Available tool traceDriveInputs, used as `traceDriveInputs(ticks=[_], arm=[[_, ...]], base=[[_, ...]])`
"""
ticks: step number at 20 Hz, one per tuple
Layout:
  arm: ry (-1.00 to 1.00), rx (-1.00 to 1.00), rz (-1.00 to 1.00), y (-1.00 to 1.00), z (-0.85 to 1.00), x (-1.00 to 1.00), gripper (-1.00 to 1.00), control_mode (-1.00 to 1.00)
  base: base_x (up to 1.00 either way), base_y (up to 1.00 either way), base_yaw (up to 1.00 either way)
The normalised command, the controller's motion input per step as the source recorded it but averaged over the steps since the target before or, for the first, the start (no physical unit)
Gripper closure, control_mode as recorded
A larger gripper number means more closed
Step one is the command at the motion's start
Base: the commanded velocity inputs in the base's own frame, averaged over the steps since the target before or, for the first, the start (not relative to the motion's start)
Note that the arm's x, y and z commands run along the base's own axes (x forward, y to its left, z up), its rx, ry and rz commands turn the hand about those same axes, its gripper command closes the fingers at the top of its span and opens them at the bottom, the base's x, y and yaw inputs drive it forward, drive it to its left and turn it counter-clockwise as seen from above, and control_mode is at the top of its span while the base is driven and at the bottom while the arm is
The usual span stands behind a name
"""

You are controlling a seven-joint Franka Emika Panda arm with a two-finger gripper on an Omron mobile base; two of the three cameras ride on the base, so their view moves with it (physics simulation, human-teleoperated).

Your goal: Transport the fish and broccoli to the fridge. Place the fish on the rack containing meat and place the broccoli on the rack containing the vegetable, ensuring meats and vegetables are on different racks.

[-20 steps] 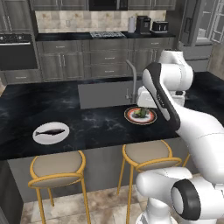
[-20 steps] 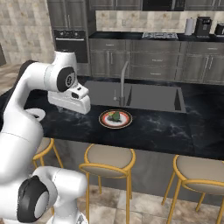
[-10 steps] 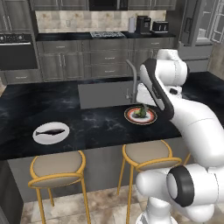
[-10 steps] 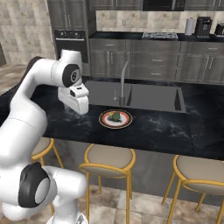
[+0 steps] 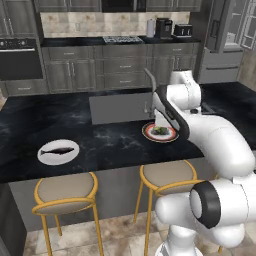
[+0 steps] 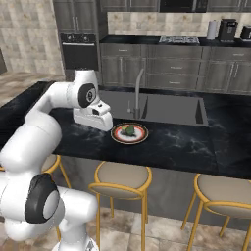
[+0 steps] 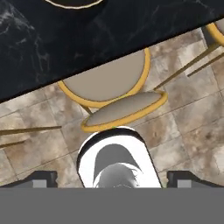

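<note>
Arm has swung further over the last second: in the left base view the hand went from hanging over the counter edge right of the plate to sitting just behind/beside it, and in the right base view it moved rightward until it nearly meets the plate rim. Base hasn't moved; counter, sink and stools line up the same.

Near: two gold-framed stools (image 5: pixel 65 192) tucked under the front edge of the black marble counter (image 5: pixel 110 145). Hand view looks down past the counter edge at a stool seat (image 7: pixel 105 78) and the tiled floor (image 7: pixel 192 118); the two finger tips (image 7: pixel 39 178) show at the bottom corners, well apart, nothing between them, so the gripper (image 6: pixel 100 120) reads as spread and empty.

On the counter: fish (image 5: pixel 57 150) lies on a white plate (image 5: pixel 58 152) near the front edge, far left, well apart from the arm. Broccoli (image 5: pixel 160 131) sits on a red-rimmed plate (image 5: pixel 160 133) toward the middle, just in front of the sink (image 5: pixel 117 107) and faucet (image 5: pixel 149 90). In the right base view the broccoli is at (image 6: pixel 129 130) on its plate (image 6: pixel 129 133), the hand just to its left, not touching the vegetable as far as visible.

Far: grey cabinets, a wall oven (image 6: pixel 77 49) on the left, a cooktop (image 5: pixel 122 39) and a coffee maker (image 5: pixel 163 27) on the back counter, and the fridge (image 5: pixel 227 40) at far right of the left base view, doors open.
</note>
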Motion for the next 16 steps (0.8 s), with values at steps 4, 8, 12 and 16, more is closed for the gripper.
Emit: traceDriveInputs(ticks=[4,8,12,16], arm=[[0.0,-0.06,0.47,-0.55,-0.68,0.86,-1.0,-1.0],[0.03,-0.08,0.44,-0.38,-0.43,0.85,-1.0,-1.0],[0.29,0.04,0.43,-0.2,-0.01,0.98,-1.0,-1.0],[0.28,0.07,0.46,-0.15,0.0,0.82,-1.0,-1.0]], base=[[0.0,0.0,0.0],[0.0,0.0,0.0],[0.0,0.0,0.0],[0.0,0.0,0.0]])
